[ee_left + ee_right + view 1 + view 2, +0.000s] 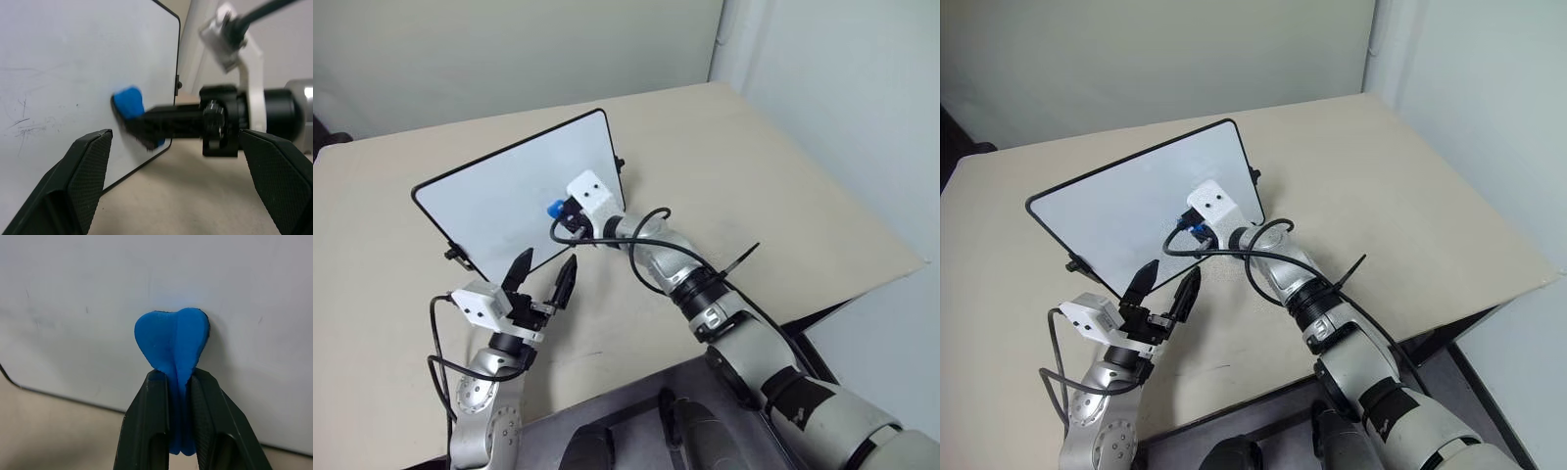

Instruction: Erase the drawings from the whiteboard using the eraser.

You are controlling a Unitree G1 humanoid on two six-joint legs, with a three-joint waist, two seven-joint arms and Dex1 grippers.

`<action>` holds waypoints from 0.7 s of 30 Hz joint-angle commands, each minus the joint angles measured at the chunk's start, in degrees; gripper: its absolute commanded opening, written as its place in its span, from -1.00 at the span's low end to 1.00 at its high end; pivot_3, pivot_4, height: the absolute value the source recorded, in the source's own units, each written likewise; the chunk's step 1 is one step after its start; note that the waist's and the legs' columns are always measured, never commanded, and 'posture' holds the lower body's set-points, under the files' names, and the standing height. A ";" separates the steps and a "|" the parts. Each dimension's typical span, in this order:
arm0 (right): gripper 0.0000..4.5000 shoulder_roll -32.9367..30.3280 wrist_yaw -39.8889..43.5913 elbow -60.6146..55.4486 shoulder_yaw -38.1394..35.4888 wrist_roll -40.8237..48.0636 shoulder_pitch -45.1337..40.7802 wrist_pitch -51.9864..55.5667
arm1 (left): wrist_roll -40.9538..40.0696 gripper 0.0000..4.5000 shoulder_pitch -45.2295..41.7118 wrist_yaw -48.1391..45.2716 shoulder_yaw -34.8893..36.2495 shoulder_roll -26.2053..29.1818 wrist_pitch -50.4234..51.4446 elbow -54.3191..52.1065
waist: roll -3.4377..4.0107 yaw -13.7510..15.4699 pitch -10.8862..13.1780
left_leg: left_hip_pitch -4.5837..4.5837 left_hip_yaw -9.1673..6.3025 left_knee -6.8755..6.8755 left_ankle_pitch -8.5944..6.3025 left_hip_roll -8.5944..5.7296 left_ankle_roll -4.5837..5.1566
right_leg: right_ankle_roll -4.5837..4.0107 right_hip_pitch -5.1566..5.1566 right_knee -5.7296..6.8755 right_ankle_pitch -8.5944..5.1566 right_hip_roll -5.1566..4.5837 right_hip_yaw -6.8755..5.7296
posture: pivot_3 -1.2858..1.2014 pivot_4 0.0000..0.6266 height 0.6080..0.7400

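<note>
1 beige desk carries everything here, and the largest thing on it is the whiteboard, a white panel with a thin black rim and small black clips, propped up at a tilt so its face looks toward both arms. Its surface looks wiped, with only faint grey smudges and scratches visible in the left wrist view; no blue scribble can be made out.

The right tool reaches in from the board's lower right side, a black cable looping over its wrist. Its 2 black fingers are squeezed narrow on the eraser, which bulges out bright blue past the fingertips. The eraser's far end lies against the board's face, well inside the rim, on the lower part a little right of the middle.

The left tool hangs just off the board's lower edge, apart from it and nearer the robot than the right tool. Its 2 fingers stand wide apart with nothing between them, framing the eraser and the right tool's fingers in its own wrist view.
</note>
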 commanded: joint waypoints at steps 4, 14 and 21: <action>-0.81 1.95 1.49 -0.63 -0.06 -0.44 -0.04 2.61 | -0.32 1.00 -0.18 0.06 0.42 0.05 -1.02 -1.85 | 0.00 0.00 0.00 | 0.00 0.00 0.00 0.00 0.00 0.00 | 0.01 0.00 -0.01 0.00 0.00 0.00 | 0.03 -0.52 1.00; -0.81 -2.46 1.98 -14.11 -5.23 2.66 1.10 8.52 | -0.59 1.00 -2.16 -1.03 0.25 0.29 -0.77 0.35 | 0.00 0.28 0.00 | -0.04 0.01 0.00 -0.01 -0.01 -0.03 | 0.03 -0.01 -0.03 -0.03 0.00 0.00 | 0.03 -0.52 1.00; -0.81 -7.56 0.05 -24.53 -10.49 4.07 4.00 13.85 | -0.43 1.00 -3.08 -1.45 -0.06 0.42 -0.72 1.23 | -0.01 0.54 -0.01 | -0.04 0.02 0.00 -0.02 -0.03 -0.03 | -0.04 0.02 -0.03 -0.05 -0.03 0.00 | 0.03 -0.52 1.00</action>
